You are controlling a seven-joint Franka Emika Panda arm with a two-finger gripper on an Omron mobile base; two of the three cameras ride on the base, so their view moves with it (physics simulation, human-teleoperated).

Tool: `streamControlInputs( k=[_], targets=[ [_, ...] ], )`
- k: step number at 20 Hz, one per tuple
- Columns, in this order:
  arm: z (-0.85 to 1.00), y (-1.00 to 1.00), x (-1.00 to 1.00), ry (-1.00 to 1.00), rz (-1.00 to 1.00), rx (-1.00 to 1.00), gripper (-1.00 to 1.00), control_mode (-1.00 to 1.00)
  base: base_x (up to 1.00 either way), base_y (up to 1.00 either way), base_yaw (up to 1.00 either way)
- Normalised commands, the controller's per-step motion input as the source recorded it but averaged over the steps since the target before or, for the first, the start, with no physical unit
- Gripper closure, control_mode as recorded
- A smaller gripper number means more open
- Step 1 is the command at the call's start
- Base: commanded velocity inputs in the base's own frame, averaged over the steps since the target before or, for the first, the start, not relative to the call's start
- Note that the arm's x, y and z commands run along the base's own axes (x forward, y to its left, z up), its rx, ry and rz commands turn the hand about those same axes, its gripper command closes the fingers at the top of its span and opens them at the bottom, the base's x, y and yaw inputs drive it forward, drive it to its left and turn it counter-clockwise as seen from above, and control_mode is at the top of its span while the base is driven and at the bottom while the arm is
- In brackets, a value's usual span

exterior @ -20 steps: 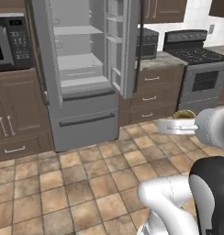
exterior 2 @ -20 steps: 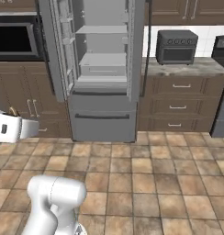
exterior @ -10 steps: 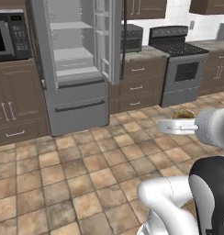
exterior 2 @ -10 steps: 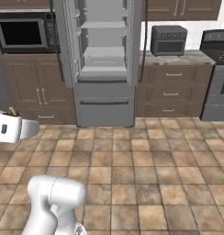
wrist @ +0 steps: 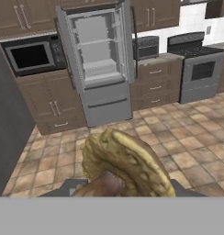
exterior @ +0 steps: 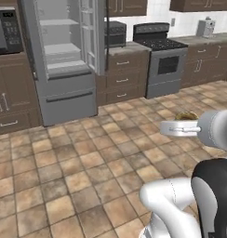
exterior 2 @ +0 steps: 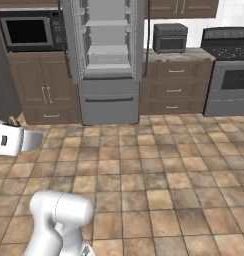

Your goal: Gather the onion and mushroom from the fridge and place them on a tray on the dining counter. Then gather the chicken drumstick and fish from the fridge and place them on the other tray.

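Note:
The mushroom, a golden-tan textured cap with a brown stem, lies right in front of the hand camera between the fingers. My gripper (wrist: 123, 183) is shut on it. From the left base view the mushroom (exterior: 186, 115) shows as a small tan lump on the grey fingers (exterior: 173, 128) of the hand, held out over the floor. The tall grey fridge (exterior: 64, 60) stands across the room with its upper doors open and its shelves bare; it is also in the right base view (exterior 2: 109, 55) and the hand view (wrist: 102, 59).
A black stove (exterior: 162, 60) stands right of the fridge, with a toaster oven (exterior 2: 170, 37) on the counter between them. A microwave (exterior 2: 29, 31) sits in brown cabinets on the left. Tiled floor (exterior: 87, 158) stretches between me and the fridge.
The whole scene has shifted with the base: the fridge has drawn farther off and to the left, and the stove has moved left too. The gripper still holds the mushroom.

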Motion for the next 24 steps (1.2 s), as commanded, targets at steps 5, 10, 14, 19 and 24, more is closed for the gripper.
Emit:
streamControlInputs(
  k=[5, 10, 14, 19, 24],
  targets=[
    [0.0, 0.0, 0.0, 0.0, 0.0, 0.0, 1.0, 1.0, -1.0, 0.0, -0.16],
    [0.0, 0.0, 0.0, 0.0, 0.0, 0.0, 1.0, 1.0, -1.0, 0.0, -0.12],
    [0.0, 0.0, 0.0, 0.0, 0.0, 0.0, 1.0, 1.0, -1.0, -0.2, -0.09],
    [0.0, 0.0, 0.0, 0.0, 0.0, 0.0, 1.0, 1.0, -1.0, -0.65, -0.09],
    [0.0, 0.0, 0.0, 0.0, 0.0, 0.0, 1.0, 1.0, -0.81, -0.87, -0.13]
  ],
)
